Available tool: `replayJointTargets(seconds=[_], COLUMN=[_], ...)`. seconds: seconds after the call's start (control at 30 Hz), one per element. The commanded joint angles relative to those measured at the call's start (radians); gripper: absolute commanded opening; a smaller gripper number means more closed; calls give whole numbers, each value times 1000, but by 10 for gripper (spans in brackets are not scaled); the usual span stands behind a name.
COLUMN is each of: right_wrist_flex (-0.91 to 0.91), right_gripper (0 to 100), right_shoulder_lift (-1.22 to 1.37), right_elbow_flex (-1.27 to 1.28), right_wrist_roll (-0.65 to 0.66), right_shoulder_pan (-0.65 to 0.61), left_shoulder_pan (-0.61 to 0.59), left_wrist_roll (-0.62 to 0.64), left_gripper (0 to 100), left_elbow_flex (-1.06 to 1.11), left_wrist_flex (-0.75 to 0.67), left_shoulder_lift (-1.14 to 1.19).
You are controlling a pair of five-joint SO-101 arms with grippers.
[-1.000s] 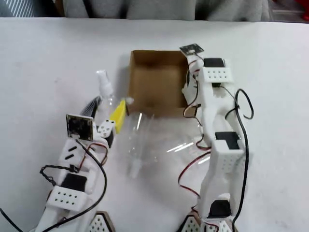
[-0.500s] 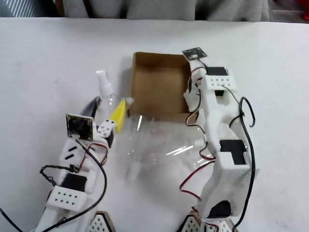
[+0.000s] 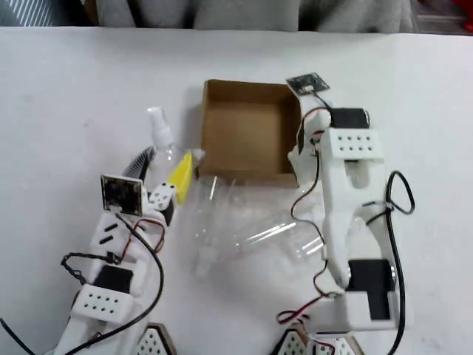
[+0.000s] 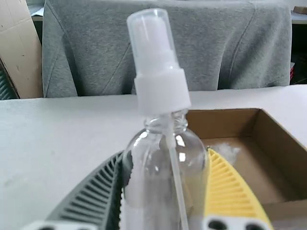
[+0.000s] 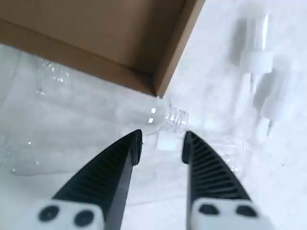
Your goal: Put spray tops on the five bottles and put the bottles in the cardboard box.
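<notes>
1. Clear glossy plastic: the spray bottle [image 4: 163, 163]; milky smooth plastic: its spray top [image 4: 156, 62].
2. Matt brown paperboard: the cardboard box [image 3: 247, 140].
3. Ribbed matt plastic: the left pincer [image 4: 165, 158], yellow and grey; the right pincer [image 5: 161, 138], black.
4. Smooth matt white: the tabletop [image 3: 89, 81].
5. Soft grey cloth [image 4: 230, 48] at the box's 12 o'clock.

The white table [image 3: 66, 89] is lit brightly and evenly from overhead and is washed nearly blank in the high view. Only faint, soft shadows are cast on it. Streaks of glare are caught on the lying clear bottles [image 3: 251, 233], and small highlights on the spray bottle [image 4: 160, 163].
</notes>
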Motion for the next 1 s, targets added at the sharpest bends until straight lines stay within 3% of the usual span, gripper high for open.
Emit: replayJointTargets(seconds=[0.0, 0.27, 0.47, 0.73, 0.97], right_wrist_flex=[-15, -143, -283, -404, -532], right_gripper=[58, 63, 63, 63, 64], right_shoulder_lift=[-188, -487, -723, -926, -940], right_elbow_flex=[167, 529, 793, 1002, 1105], right_wrist_roll=[-12, -12, -12, -11, 43], right_shoulder_pan=[27, 133, 242, 351, 354], left_shoulder_pan=[-7, 8, 68, 79, 65], left_wrist_roll=[-5, -5, -5, -6, -3], left_gripper=[49, 49, 49, 49, 49], left_elbow_flex=[-21, -245, -457, -740, -741], left_wrist_flex=[-144, -172, -55, -127, -178], left_shoulder_lift=[-24, -21, -7, 363, 601])
